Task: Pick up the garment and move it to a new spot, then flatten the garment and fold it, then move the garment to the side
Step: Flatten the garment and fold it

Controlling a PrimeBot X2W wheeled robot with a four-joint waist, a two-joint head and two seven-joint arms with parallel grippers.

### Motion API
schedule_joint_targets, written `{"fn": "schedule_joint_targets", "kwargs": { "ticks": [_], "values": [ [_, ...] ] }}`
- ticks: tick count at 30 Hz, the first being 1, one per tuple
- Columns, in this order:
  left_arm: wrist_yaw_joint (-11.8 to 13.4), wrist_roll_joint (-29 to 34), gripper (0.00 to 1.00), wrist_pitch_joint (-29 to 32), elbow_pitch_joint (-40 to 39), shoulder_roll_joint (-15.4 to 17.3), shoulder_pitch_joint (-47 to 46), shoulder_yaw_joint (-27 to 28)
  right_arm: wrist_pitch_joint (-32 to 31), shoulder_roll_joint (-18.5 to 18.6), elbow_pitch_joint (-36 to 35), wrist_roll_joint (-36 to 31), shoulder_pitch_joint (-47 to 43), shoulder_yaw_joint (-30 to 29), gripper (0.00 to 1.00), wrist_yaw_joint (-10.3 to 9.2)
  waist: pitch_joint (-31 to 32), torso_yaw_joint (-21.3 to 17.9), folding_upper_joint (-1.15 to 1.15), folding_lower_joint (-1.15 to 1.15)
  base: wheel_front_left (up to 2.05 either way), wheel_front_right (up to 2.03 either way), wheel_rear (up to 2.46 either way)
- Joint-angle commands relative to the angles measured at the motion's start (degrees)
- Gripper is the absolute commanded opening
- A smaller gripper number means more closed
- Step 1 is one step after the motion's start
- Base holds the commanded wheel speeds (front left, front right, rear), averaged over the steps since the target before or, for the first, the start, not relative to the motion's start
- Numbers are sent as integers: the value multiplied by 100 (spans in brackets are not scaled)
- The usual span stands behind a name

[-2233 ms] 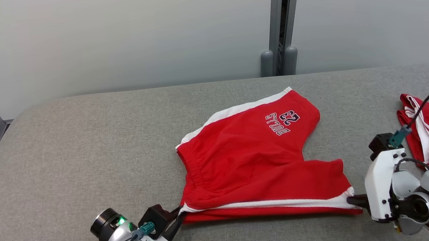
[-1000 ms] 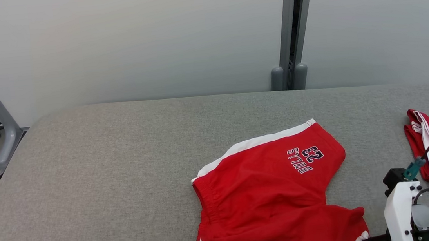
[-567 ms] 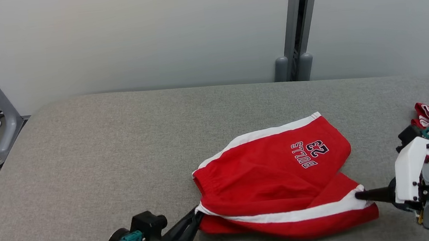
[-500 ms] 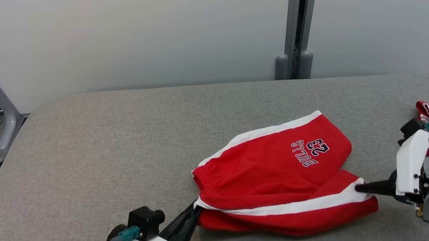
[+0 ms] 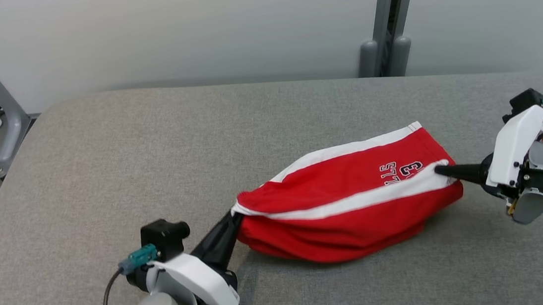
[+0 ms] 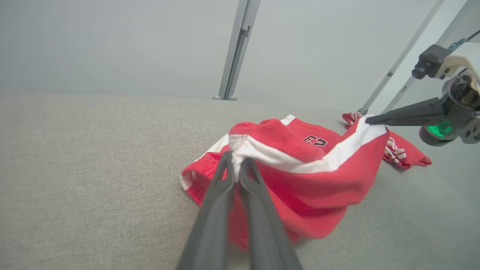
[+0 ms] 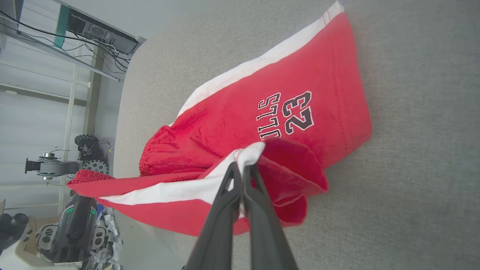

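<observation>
Red shorts (image 5: 352,214) are on the grey woven desk (image 5: 102,154), middle-right, with one edge hoisted. The cloth is soft jersey with a gathered elastic waistband and a broad white side stripe. The left pincer (image 5: 234,217) is clamped on the waistband end of that stripe. The right pincer (image 5: 438,170) is clamped on the hem corner at the other end. On both, the long dark tapered fingers are pressed together with cloth between. The stripe dips slackly between them and the red fabric below it sags in a loose pouch.

The long axis runs left to right across the desk, waist to the robot's left and leg hems to its right, the right end angled a little farther away.

The left wrist view catches the raised fold side-on. It also shows a second red-and-white garment (image 6: 403,153) crumpled behind the right pincer. The right wrist view has the lower leg lying flat with the dark outlined "23" clear. From the head, the stripe cuts across that print.
</observation>
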State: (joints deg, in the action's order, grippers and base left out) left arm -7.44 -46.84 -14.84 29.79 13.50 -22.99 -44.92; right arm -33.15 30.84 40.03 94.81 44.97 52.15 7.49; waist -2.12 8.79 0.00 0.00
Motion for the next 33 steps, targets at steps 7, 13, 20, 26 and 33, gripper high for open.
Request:
{"fn": "schedule_joint_targets", "kwargs": {
  "ticks": [7,13,20,26,33],
  "values": [
    [194,100,0,-36,602,-268,-509,253,633,-87,200,-356,408,-81,0,1,-440,78,0,0,0,0,0],
    [238,211,0,-39,970,-459,-810,327,1106,-95,280,-664,588,-74,0,1,-670,123,0,0,0,0,0],
    [233,393,0,-40,1187,-636,-988,450,1508,-161,497,-922,767,-88,0,1,-865,167,0,0,0,0,0],
    [182,585,0,-40,1307,-807,-1107,543,1467,-329,1055,-1082,946,-10,0,1,-1005,212,0,0,0,0,0],
    [147,783,0,-36,1370,-955,-1254,743,1507,-538,1457,-1173,1197,5,0,1,-1196,231,0,0,0,0,0]
  ]
}}
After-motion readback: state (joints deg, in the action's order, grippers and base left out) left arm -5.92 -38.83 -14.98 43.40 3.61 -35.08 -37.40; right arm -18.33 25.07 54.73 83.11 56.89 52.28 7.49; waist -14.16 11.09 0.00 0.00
